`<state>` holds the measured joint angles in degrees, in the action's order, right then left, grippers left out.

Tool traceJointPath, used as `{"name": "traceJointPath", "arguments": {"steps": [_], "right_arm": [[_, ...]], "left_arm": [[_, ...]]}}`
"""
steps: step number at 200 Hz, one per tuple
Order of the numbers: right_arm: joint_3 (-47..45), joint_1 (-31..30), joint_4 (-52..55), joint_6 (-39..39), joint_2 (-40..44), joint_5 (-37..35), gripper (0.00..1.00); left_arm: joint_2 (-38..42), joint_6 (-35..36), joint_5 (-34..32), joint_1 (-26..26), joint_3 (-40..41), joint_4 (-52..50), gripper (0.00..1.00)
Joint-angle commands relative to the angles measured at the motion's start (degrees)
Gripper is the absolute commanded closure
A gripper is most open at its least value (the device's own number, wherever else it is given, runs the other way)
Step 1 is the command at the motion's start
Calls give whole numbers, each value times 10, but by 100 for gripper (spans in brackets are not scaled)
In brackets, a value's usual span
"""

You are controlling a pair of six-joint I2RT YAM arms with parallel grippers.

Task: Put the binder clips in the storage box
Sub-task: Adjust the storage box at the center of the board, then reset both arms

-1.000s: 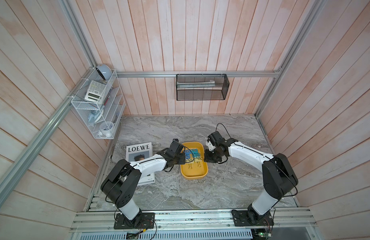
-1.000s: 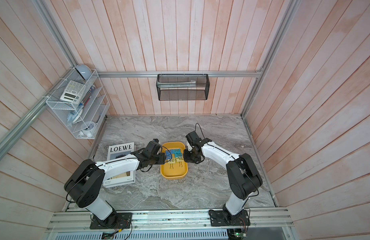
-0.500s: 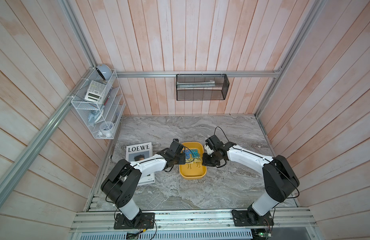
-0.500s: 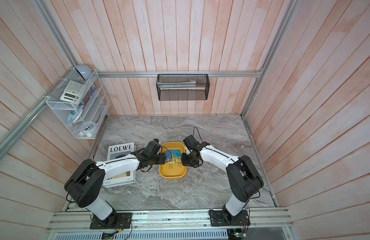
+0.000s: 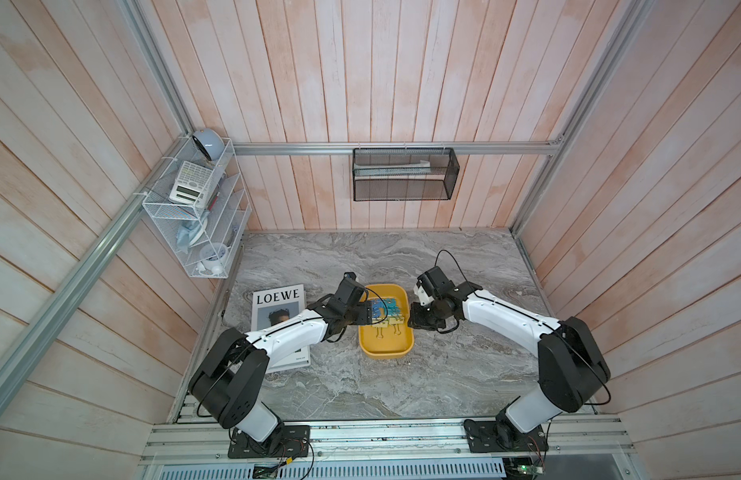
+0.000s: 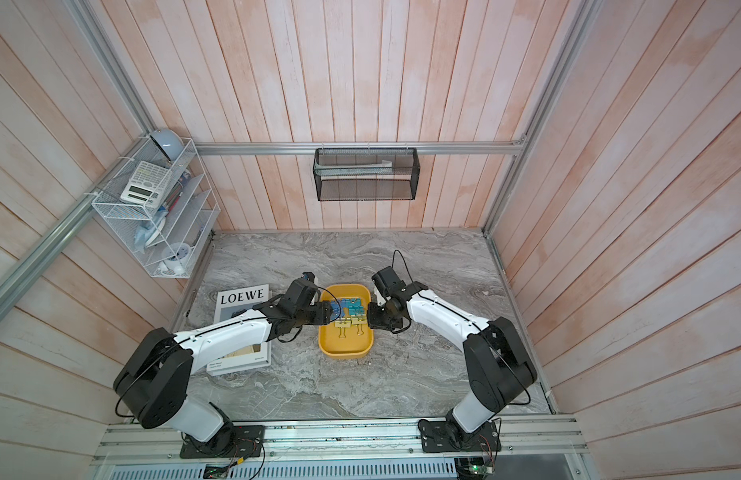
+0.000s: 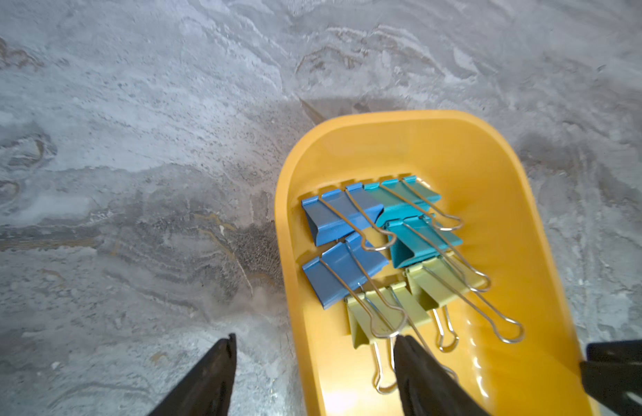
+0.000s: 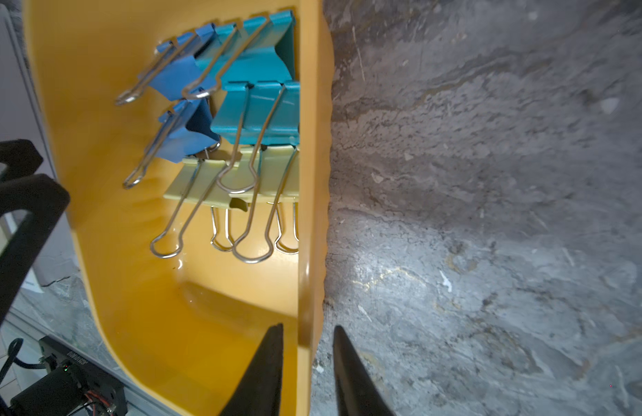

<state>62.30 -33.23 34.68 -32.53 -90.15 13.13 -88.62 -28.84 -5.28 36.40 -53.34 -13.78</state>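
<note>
Black-fingered, the right gripper [image 8: 308,326] stands narrowly parted astride one long wall of the storage box [image 8: 96,216], one finger inside and one outside, with the wall not visibly pinched. The left gripper [image 7: 314,338] is spread wide and empty astride the opposite long wall. All six binder clips [image 7: 348,216] lie inside the box, between both grippers. I judge that each arm must lift straight off its wall.

The storage box [image 5: 386,348], a shallow mustard-yellow tray with rounded corners, sits flat on the grey marbled surface [image 5: 402,257]. All six binder clips [image 7: 377,252] lie inside it, bunched toward one end: two blue, two teal and two pale yellow, their silver wire handles overlapping.
</note>
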Motion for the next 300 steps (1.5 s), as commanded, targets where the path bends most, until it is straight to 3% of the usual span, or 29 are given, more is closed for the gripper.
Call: {"name": "traceJointPath", "arguments": {"steps": [1,32,41,49,59,67,75,105,121,145,161,179,195,218,243,250,264,283,300], "right_arm": [[17,18,29,29,43,-2,69],[1,70,37,78,140,-49,67],[-11,79,30,91,178,-112,62],[-32,81,10,92,213,-198,58],[-72,84,-37,103,258,-290,44],[-99,91,-73,120,294,-331,31],[-122,99,-106,138,320,-362,24],[-200,136,-230,187,363,-427,3],[-230,152,-288,211,352,-469,2],[-274,188,-393,225,314,-521,2],[-324,200,-515,271,285,-524,2],[-384,209,-671,322,241,-511,2],[-418,215,-756,321,202,-521,2],[-492,229,-945,345,153,-423,2],[-495,251,-937,313,124,-409,2],[-496,258,-939,307,109,-401,2],[-496,263,-990,299,54,-392,2],[-486,262,-1091,318,-30,-400,2],[-451,276,-946,286,20,-398,2]], "left_arm": [[36,8,-16,-17,13,-12,24],[139,12,-47,-59,46,-4,20],[183,21,-93,-70,54,-5,15],[219,38,-151,-75,62,-2,2],[260,62,-227,-81,74,12,0],[283,76,-259,-94,81,23,0],[297,92,-282,-108,86,32,0],[315,173,-398,-147,151,147,0],[323,235,-434,-164,224,276,0],[313,276,-438,-196,318,434,0],[284,266,-387,-222,342,478,0],[227,284,-382,-235,362,572,0],[173,297,-355,-249,371,635,0],[97,271,-315,-274,393,731,0],[-14,286,-265,-283,422,902,0],[-23,288,-235,-283,424,899,0],[-51,294,-242,-285,406,906,0],[-10,275,-227,-294,376,784,0],[-21,267,-222,-305,349,752,0]]}}
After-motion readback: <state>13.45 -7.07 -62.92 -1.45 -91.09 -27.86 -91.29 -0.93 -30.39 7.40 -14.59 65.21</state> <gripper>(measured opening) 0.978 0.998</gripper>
